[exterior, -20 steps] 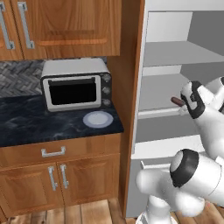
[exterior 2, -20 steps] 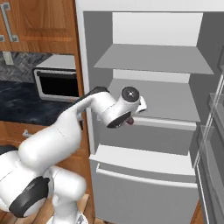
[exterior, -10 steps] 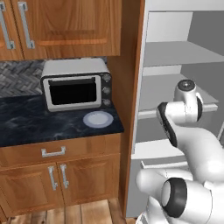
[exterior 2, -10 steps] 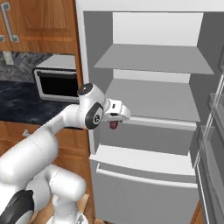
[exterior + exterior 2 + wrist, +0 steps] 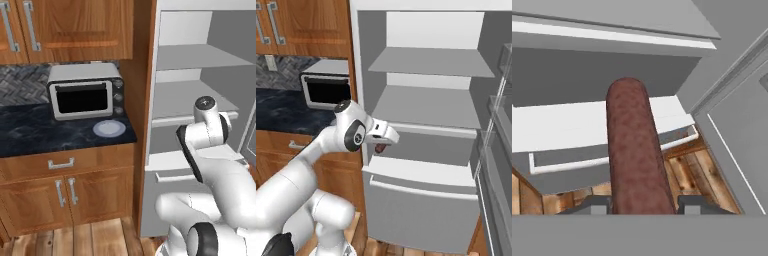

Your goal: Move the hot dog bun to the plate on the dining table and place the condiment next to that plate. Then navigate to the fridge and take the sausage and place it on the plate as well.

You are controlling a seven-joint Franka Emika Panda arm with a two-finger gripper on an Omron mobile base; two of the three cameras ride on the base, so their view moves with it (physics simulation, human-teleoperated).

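**Sausage in Hand at the Open Fridge**

The white robot arm's two-finger end effector (image 5: pixel 643 204) is closed on a reddish-brown, round-ended sausage (image 5: pixel 637 150), gripped near one end between the two dark fingertips (image 5: pixel 594 205). In the hand view the sausage runs from 6 o'clock up toward 12 o'clock, its free end out in front of the tall light grey fridge (image 5: pixel 426 105), whose door stands open on white inner shelves. In the right base view the sausage (image 5: pixel 380 148) shows as a small dark red shape just under the end effector (image 5: pixel 383 140), at about 8 o'clock from the fridge's middle shelf and clear of the shelf edges. Wooden floorboards (image 5: pixel 692 170) lie below it.

By its looks the sausage should be light and fairly firm, holding its straight line without sagging, though its smooth, rounded skin could slip or pivot between the pads. A hold nearer its middle would balance it better; with the grip at one end, the long free part may swing during travel, so a steady carry seems wise.

At 9 o'clock from the fridge in the left base view, a black marbled table with wooden drawers (image 5: pixel 60 131) carries a silver toaster oven (image 5: pixel 85 95) and a plain pale blue-grey round plate (image 5: pixel 109 129). Judging by the task, the trip to the dining table is what remains.
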